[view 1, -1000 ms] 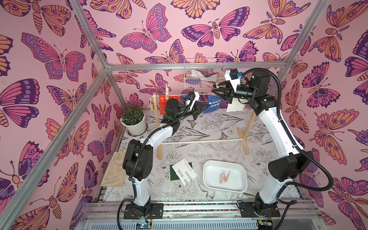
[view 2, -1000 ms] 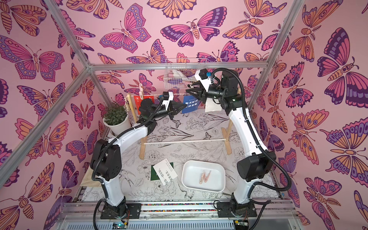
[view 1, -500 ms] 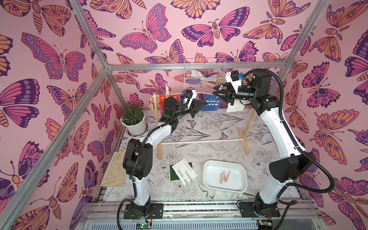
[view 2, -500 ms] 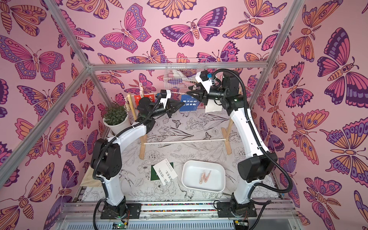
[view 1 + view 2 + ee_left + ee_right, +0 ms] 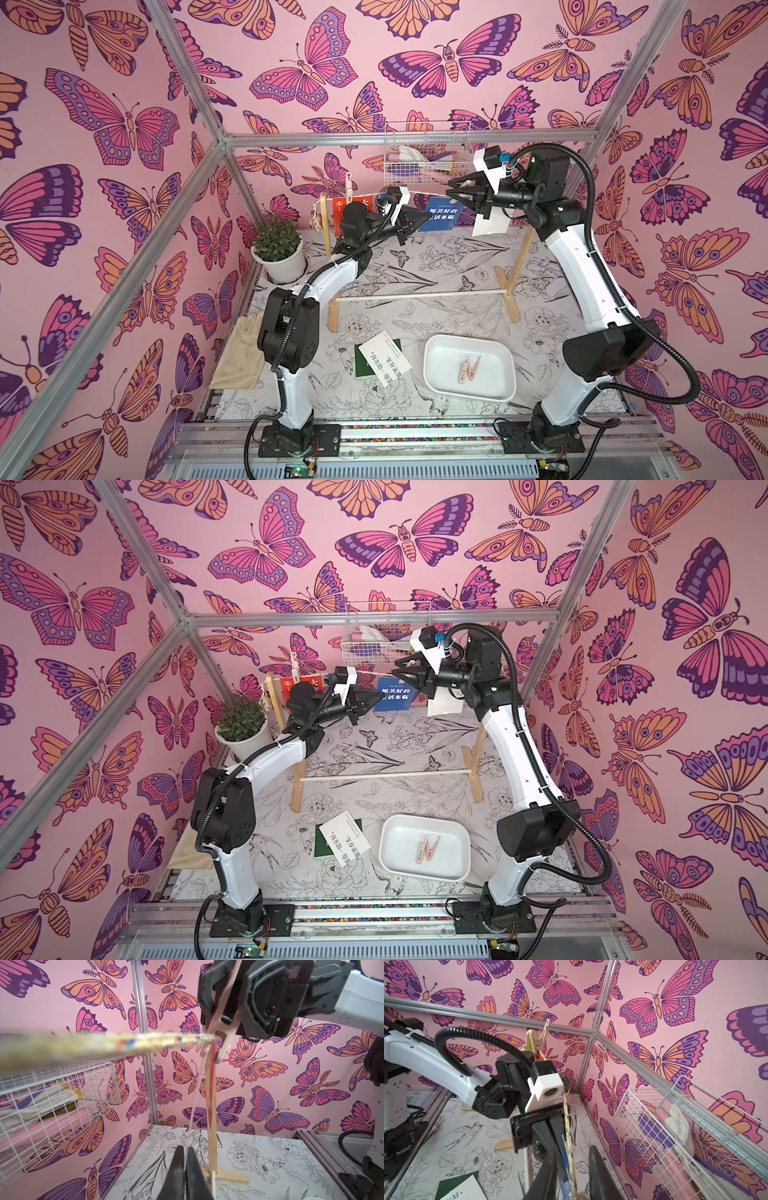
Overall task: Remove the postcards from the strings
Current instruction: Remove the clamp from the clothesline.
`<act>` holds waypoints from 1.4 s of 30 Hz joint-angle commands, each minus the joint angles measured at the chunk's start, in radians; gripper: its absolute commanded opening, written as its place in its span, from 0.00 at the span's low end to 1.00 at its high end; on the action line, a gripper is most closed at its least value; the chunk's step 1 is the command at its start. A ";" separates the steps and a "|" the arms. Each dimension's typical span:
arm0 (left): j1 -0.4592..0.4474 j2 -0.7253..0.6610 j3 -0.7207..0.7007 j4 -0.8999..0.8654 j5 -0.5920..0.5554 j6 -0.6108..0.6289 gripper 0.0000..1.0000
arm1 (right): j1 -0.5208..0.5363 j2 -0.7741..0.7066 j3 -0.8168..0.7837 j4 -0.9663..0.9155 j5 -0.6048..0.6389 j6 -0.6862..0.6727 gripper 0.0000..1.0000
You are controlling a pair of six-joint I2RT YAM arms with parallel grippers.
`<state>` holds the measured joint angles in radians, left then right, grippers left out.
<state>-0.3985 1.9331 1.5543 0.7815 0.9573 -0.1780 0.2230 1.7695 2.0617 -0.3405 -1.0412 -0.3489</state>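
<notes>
- Left claw (image 5: 417,222) is clamped on the left edge of the blue postcard (image 5: 444,214), apparently steadying it against a fall.
- Right claw (image 5: 454,190) squeezes the clothespeg (image 5: 221,1028) on the string (image 5: 104,1047), evidently to free that card.
- Red postcard (image 5: 345,205) hangs farther along, pegged.

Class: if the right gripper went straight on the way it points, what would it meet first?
Probably the left gripper, shut on the blue card just ahead along the string; depth is hard to judge.
</notes>
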 commanded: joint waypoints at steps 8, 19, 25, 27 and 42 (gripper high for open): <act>0.009 0.015 -0.047 0.019 0.012 -0.031 0.08 | -0.001 -0.044 -0.012 0.050 -0.027 0.011 0.19; -0.017 -0.027 -0.111 0.019 0.011 -0.021 0.07 | 0.001 -0.086 -0.055 0.183 0.031 0.061 0.17; -0.041 -0.071 -0.169 0.017 -0.001 -0.005 0.07 | 0.004 -0.107 -0.087 0.251 0.065 0.081 0.17; -0.048 -0.089 -0.190 0.012 -0.005 -0.002 0.07 | 0.004 -0.118 -0.098 0.273 0.073 0.092 0.17; -0.088 -0.491 -0.491 -0.177 -0.252 -0.062 0.05 | 0.162 -0.515 -0.515 0.405 0.391 0.236 0.19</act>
<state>-0.4675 1.4963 1.1252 0.6514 0.7910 -0.1909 0.3519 1.3182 1.6096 -0.0151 -0.7624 -0.1799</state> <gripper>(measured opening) 0.057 0.247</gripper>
